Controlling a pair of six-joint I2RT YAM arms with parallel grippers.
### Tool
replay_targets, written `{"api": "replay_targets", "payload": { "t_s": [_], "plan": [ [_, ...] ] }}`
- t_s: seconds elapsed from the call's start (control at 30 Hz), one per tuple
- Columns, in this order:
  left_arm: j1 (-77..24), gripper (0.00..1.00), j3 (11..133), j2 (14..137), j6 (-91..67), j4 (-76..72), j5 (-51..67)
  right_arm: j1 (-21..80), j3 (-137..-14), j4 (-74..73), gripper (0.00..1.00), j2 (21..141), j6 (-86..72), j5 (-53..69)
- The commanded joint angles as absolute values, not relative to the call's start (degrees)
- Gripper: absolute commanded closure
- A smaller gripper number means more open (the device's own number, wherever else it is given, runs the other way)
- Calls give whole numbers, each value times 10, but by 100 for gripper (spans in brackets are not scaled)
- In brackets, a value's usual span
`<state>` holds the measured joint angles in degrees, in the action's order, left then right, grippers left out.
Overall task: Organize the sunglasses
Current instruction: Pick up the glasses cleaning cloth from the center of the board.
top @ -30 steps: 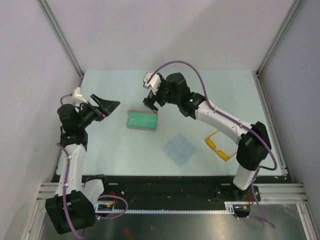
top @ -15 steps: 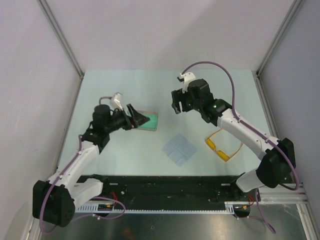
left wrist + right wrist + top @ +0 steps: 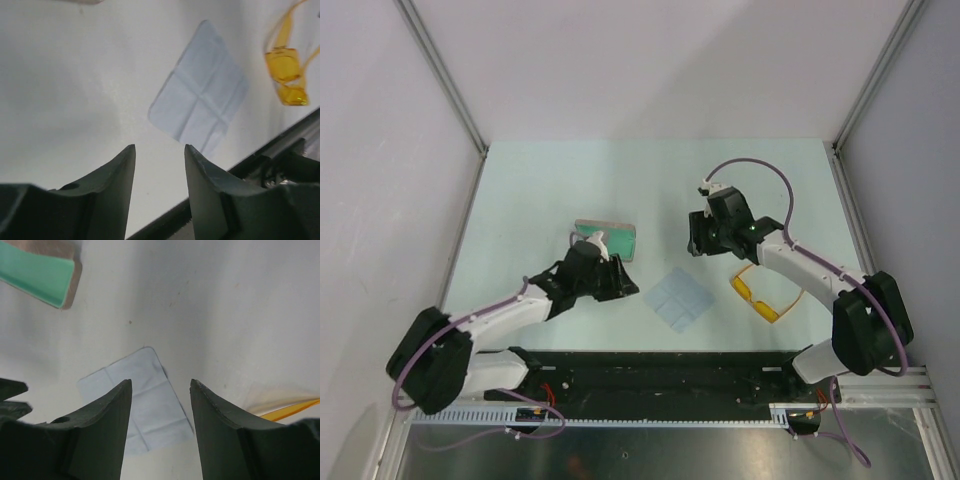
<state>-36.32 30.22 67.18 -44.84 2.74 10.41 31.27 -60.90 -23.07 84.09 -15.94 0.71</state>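
Left gripper (image 3: pixel 626 288) hangs low over the pale table (image 3: pixel 540 190) just left of centre. Its jaws stand apart with bare tabletop showing in the gap, and nothing is held. Right gripper (image 3: pixel 697 246) is right of centre and further from the bases. Its jaws are likewise parted and grip nothing; its wrist view shows table and cloth between the fingers.

Item of the task: the sunglasses (image 3: pixel 760 296) lie on the table's right side, towards the near edge, just right of the cloth and well apart from both grippers.
- The lens front runs diagonally, from nearer the centre to nearer the right-hand near corner.
- The lenses face the near-left.
- Both thin yellow temple arms are unfolded and point away to the far-right, where the right forearm passes above them.

Other items:
- A pale blue square cloth (image 3: pixel 677 299), creased into quarters, lies flat and turned like a diamond between the two grippers.
- A grey-beige case (image 3: pixel 607 240) with green lining showing sits beyond the left gripper, clear of the cloth.
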Motion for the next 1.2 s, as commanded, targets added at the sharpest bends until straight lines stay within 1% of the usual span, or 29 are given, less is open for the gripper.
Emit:
{"api": "replay_targets", "payload": {
  "t_s": [0.0,0.1,0.2,0.3,0.43,0.57,0.7,0.87,1.1,1.17],
  "plan": [
    [-380,52,337,720,-454,18,69,310,-580,-214,46,816,-195,25],
    [-389,52,374,740,-416,15,69,307,-551,-220,46,793,-229,4],
    [-402,52,427,768,-340,14,81,315,-520,-231,48,766,-295,-48],
    [-409,50,475,811,-302,13,90,328,-477,-237,49,726,-369,-106],
    [-415,47,540,899,-288,11,107,344,-424,-220,53,685,-431,-123],
    [-424,47,595,969,-283,9,113,371,-413,-229,60,693,-463,-138],
    [-435,45,602,1006,-273,10,104,396,-408,-240,62,705,-487,-155],
    [-448,45,613,1041,-263,8,94,411,-388,-229,62,719,-505,-165],
    [-454,44,626,1065,-250,3,66,419,-371,-221,62,737,-514,-172],
    [-455,44,628,1070,-247,-22,62,419,-365,-215,63,740,-516,-171]
  ]
}}
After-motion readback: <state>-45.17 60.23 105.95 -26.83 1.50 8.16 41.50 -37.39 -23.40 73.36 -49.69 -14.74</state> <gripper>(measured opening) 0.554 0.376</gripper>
